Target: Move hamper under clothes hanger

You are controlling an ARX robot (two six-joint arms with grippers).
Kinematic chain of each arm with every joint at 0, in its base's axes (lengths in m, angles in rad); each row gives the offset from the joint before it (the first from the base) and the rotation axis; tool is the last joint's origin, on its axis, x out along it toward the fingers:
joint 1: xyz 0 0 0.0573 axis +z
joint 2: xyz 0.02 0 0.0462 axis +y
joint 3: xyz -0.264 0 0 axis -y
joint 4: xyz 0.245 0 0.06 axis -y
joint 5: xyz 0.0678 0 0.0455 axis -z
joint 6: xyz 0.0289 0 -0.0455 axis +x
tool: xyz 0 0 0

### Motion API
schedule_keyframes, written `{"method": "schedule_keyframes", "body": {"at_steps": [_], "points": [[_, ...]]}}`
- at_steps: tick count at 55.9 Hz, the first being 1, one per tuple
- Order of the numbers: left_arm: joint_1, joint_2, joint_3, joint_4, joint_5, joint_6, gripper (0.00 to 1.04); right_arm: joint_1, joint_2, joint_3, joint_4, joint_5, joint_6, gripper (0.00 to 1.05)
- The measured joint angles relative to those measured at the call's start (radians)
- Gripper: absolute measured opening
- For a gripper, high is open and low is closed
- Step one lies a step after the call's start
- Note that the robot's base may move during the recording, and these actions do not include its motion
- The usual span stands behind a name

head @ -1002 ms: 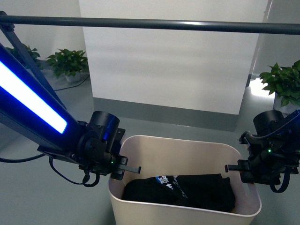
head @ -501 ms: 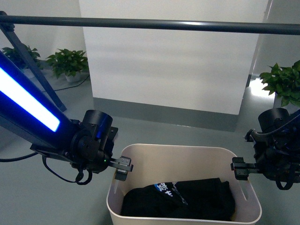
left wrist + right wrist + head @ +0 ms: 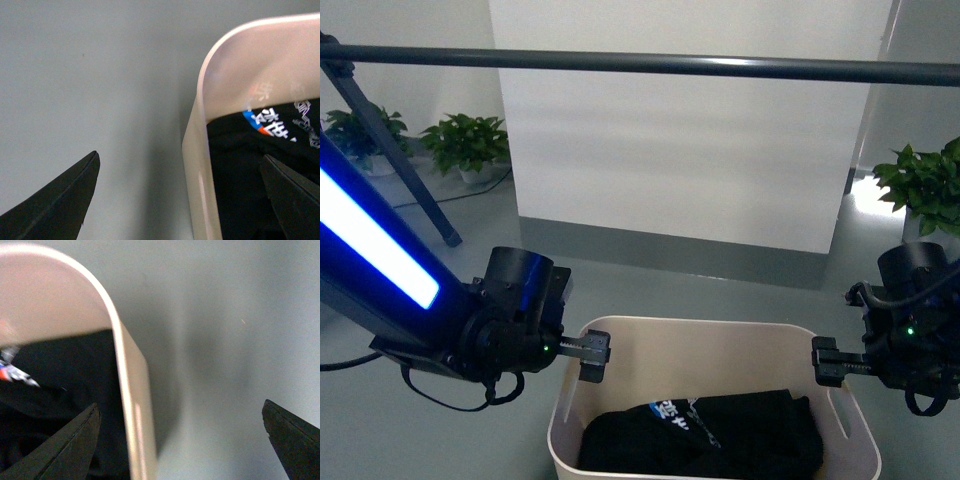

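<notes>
Front view: the hamper [image 3: 720, 345] sits on the grey floor near the robot, beneath and slightly nearer than the clothes hanger [image 3: 650, 63] bar, with a black T-shirt [image 3: 710, 432] lying inside. The left gripper [image 3: 592, 354] hangs over the hamper's left rim, the right gripper [image 3: 825, 360] over its right rim. Both wrist views show each gripper's fingers spread wide, straddling the rim without touching it.
</notes>
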Motion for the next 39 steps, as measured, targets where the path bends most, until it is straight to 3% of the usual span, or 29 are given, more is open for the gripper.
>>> {"method": "schedule_keyframes", "body": {"at_steps": [5,21,35,39], "points": [[-0.014,-0.068,-0.046,0.036,0.015,-0.029,0.98,0.003,-0.04,-0.064,0.136,-0.026,0.036,0.97],[-0.051,-0.338,-0.209,0.124,0.069,-0.09,0.98,0.013,-0.307,-0.223,0.257,-0.057,0.087,0.97],[-0.022,-0.653,-0.504,0.259,0.131,-0.174,0.98,0.014,-0.615,-0.549,0.472,-0.029,0.081,0.97],[-0.022,-0.737,-0.592,0.364,0.027,-0.141,0.92,0.021,-0.695,-0.628,0.534,-0.006,0.063,0.97]]}}
